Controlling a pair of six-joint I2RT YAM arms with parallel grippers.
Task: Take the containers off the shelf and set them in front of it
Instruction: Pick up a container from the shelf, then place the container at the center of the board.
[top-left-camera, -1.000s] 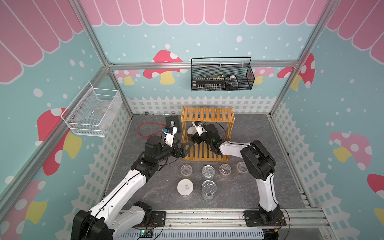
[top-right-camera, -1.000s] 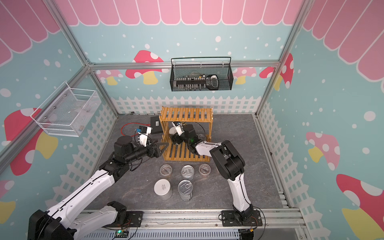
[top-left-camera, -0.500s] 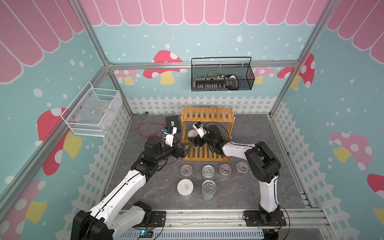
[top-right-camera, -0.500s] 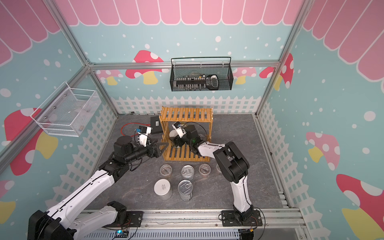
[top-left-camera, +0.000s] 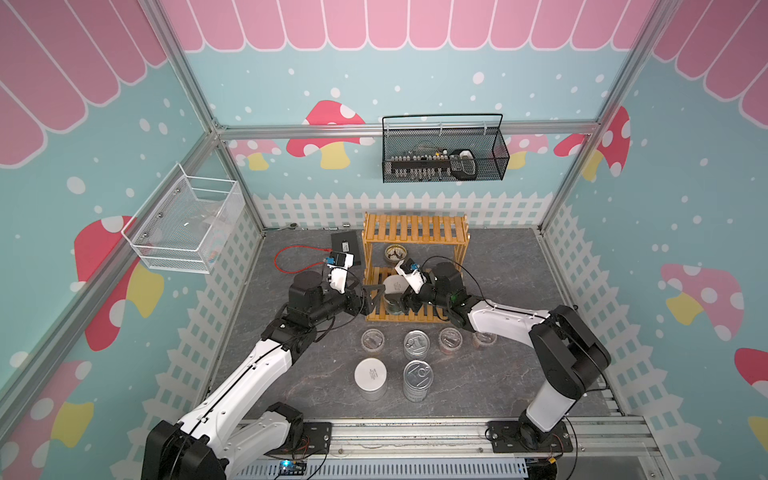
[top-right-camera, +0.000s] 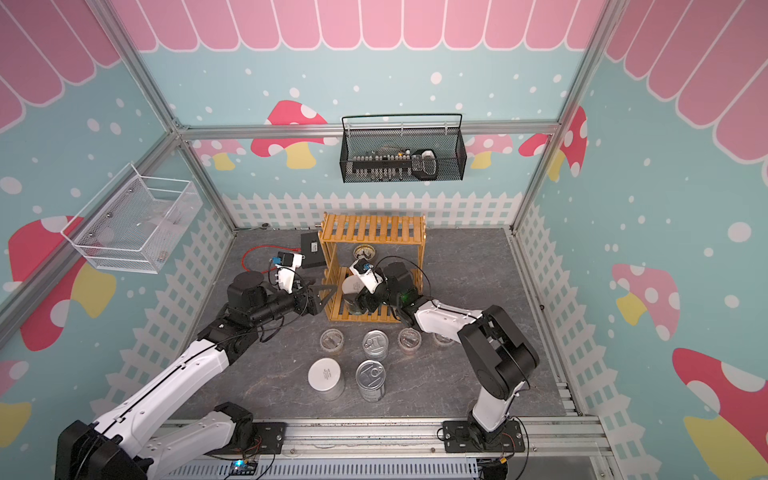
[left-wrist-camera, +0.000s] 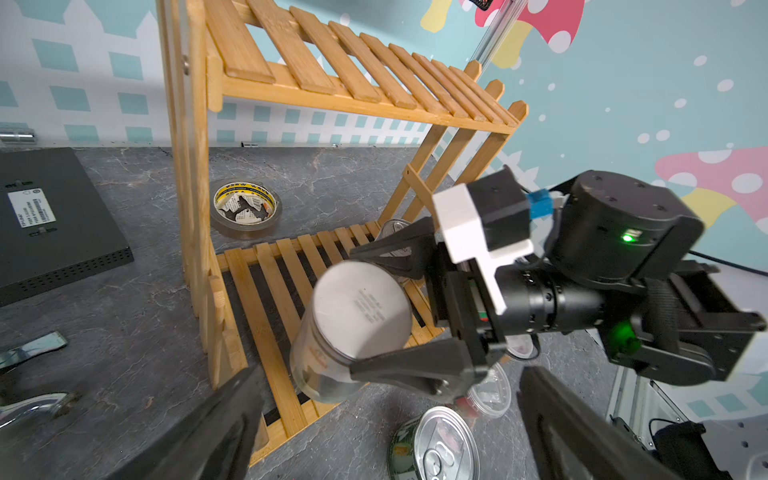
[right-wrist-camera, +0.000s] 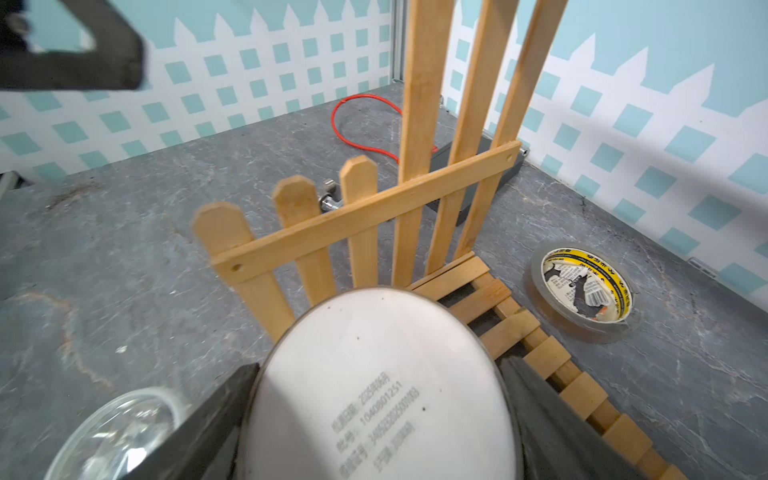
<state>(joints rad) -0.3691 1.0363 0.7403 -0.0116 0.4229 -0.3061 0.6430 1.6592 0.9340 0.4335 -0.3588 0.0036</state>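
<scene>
The right gripper (left-wrist-camera: 355, 309) is clamped on a white-lidded silver can (top-left-camera: 393, 286) and holds it tilted over the front of the lower tier of the wooden shelf (top-left-camera: 415, 227). I can't tell whether the can's base touches the slats. The left gripper (top-left-camera: 371, 299) hangs just beside the shelf's left end, jaws wide apart and empty, near that can but clear of it. On the grey floor (top-left-camera: 490, 386) in front of the shelf stand a clear tub (top-left-camera: 372, 340), a pull-tab tin (top-left-camera: 416, 344) and a second tub (top-left-camera: 450, 338) in a row. Closer to the arm bases are a second white-lidded can (top-left-camera: 370, 376) and a taller tin (top-left-camera: 417, 379). A tape roll (top-left-camera: 395, 253) lies under the upper tier
</scene>
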